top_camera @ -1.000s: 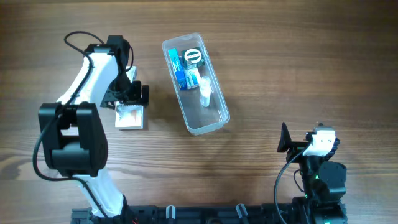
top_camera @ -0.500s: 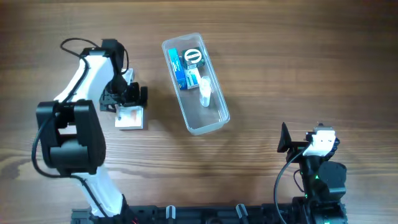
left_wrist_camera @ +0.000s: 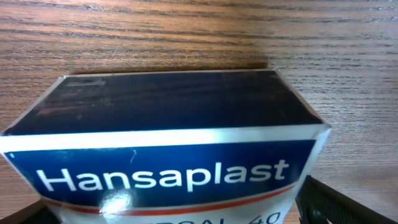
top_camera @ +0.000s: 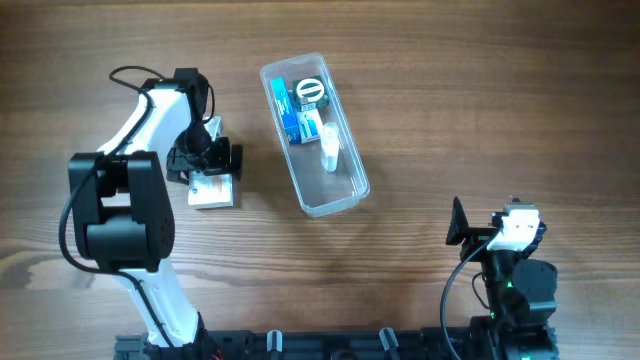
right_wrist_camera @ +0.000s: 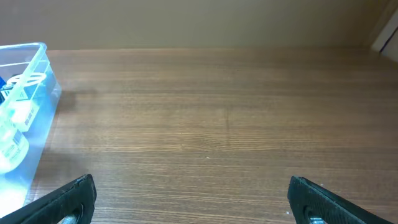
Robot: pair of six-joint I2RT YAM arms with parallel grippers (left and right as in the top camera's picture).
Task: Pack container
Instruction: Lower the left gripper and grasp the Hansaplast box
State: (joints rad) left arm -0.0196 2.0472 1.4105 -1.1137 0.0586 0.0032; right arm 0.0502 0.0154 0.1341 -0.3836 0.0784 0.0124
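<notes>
The container, a long clear tub, lies at the table's middle and holds blue boxes, a round tin and a small clear bottle. Its corner shows in the right wrist view. A white and blue Hansaplast box lies left of it and fills the left wrist view. My left gripper is open and sits low over the box's far end, with one finger beside its right edge. My right gripper is open and empty at the front right.
Bare wood table surface lies right of the container and in front of the right gripper. The left arm's black cable loops at the back left.
My left gripper has shifted slightly over the Hansaplast box, first left, then back right and down. The box has shifted slightly to the right. The right arm has not moved.
</notes>
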